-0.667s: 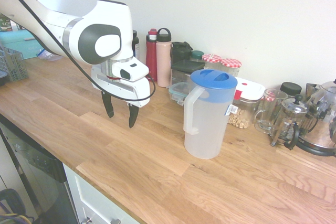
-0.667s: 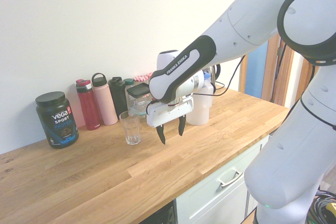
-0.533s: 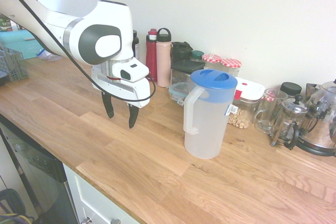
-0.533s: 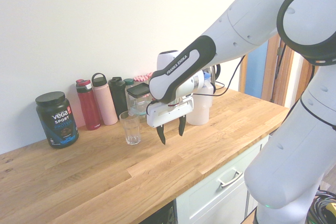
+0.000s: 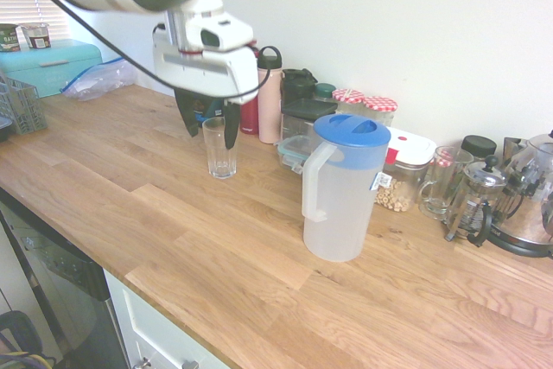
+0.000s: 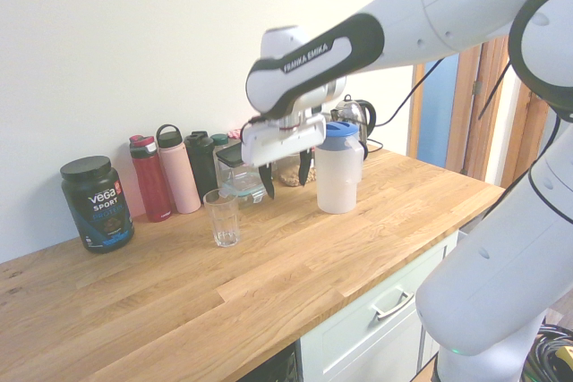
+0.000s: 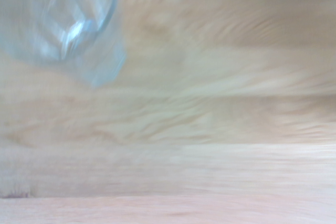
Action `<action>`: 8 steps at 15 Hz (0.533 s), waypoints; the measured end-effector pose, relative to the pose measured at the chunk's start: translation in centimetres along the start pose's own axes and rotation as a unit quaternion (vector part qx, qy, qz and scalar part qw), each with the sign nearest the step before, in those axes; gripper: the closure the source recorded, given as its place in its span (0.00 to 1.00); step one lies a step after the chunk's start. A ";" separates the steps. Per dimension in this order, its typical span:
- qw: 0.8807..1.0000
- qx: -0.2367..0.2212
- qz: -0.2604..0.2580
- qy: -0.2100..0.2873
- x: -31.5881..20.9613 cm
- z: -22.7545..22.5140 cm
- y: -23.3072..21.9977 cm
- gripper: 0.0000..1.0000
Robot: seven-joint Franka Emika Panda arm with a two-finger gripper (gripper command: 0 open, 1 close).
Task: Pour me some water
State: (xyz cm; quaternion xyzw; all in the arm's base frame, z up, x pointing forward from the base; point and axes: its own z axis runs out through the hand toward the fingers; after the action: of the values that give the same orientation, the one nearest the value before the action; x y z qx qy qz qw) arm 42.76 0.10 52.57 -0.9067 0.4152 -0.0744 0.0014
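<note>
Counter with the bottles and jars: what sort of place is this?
Probably a home kitchen: a long wooden counter with cabinets below, a French press beside a kettle, and a lidded pitcher near food jars.

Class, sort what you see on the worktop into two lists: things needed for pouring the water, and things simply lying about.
Needed:
- blue-lidded pitcher
- drinking glass

Lying about:
- pink bottle
- red bottle
- Vega protein tub
- French press
</note>
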 end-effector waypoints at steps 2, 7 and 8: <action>1.000 -0.001 0.017 0.010 2.3 -4.3 1.6 0.00; 0.999 -0.006 0.034 0.012 8.5 -8.3 8.7 0.00; 0.999 -0.003 0.036 0.010 9.6 -8.3 10.3 0.00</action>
State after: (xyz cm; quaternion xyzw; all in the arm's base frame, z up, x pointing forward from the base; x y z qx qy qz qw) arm 40.05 -13.34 61.40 -0.8902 0.4482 -0.0817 -0.0027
